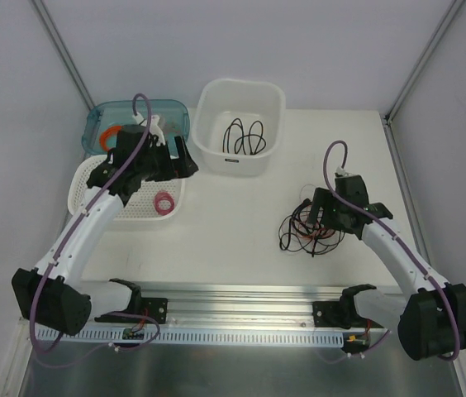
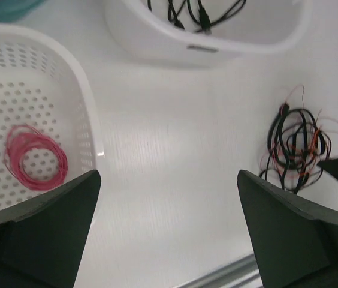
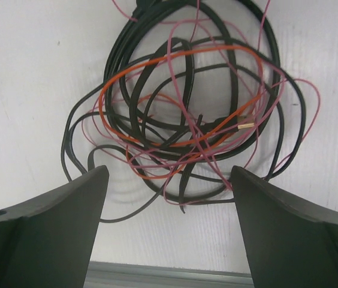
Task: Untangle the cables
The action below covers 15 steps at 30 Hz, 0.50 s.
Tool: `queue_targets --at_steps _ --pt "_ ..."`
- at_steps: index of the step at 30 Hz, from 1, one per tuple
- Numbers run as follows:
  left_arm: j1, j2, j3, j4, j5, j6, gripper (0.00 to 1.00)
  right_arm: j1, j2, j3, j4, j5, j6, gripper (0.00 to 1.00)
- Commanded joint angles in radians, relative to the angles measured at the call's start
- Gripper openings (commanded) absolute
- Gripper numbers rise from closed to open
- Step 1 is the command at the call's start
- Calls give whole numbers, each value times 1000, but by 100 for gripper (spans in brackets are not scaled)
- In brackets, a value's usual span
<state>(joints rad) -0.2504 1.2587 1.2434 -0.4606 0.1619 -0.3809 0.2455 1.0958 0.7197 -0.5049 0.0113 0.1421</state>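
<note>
Okay, a white matte table is sitting inside pale grey walls, with metal frame posts running up the two back corners and an aluminium rail running along the near edge. The cables are lying in one loose tangle on the right side of the table, well apart from the containers. At back centre a white tub is holding a loose black cable. Left of it a teal bin is holding an orange ring. In front of that, a perforated white basket is holding a pink ring. Left gripper is hovering over the basket's right edge, fingers standing wide with nothing between them. Right gripper is hanging just over the tangle, fingers wide too and gripping nothing; a few strands are showing in the gap by the tips. The overhead view is giving layout only. The right wrist view is resolving the tangle: thick black loops, thin pink-red wires, and one orange wire with a bare metal end. The left wrist view is catching the tangle at its right edge across bare table, plus the pink ring and the tub's front wall.
</note>
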Motion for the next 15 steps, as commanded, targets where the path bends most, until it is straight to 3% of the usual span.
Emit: queue_targets --at_steps 1,9,15 --pt "-74 -111 -134 -4 47 10 99 9 9 60 26 85 10 86" --pt "-167 -327 -404 -4 88 -35 99 9 -1 99 0 134 -19 72" --pt "-171 -390 -486 -4 93 -39 99 9 9 104 6 107 -91 61"
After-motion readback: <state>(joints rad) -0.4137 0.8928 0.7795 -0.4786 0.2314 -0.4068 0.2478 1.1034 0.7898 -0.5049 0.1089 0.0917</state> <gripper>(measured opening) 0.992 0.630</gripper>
